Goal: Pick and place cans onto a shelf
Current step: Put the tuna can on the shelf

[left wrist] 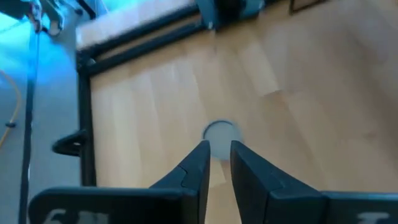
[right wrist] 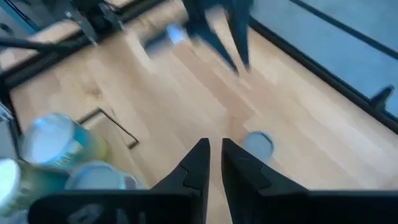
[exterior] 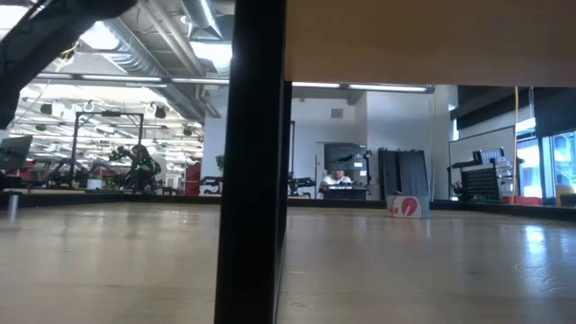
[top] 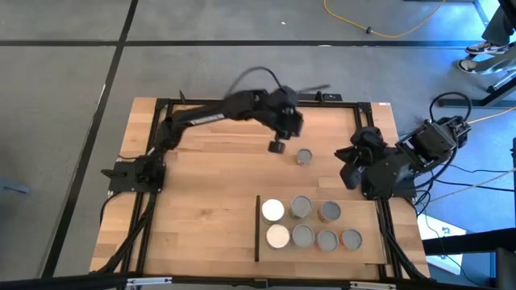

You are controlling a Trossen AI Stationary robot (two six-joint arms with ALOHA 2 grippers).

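Observation:
A lone can (top: 304, 156) with a silver-grey top stands upright on the wooden tabletop (top: 210, 201); it also shows in the left wrist view (left wrist: 219, 132) and the right wrist view (right wrist: 258, 142). My left gripper (top: 278, 146) hovers just left of it, fingers (left wrist: 202, 163) close together and holding nothing. The shelf (top: 367, 217), a light board with a dark strip on its left edge, lies at the near right and carries several upright cans (top: 301, 208), two of them white-topped (top: 272, 210). My right gripper (right wrist: 214, 149) waits at the right edge, shut and empty.
The black frame (top: 242, 103) runs along the table's far and side edges. The right arm's body (top: 379, 165) stands just beyond the shelf's far right corner. Bare wood lies left of the shelf (top: 201, 225). In the low view a dark upright (exterior: 252, 162) blocks the middle.

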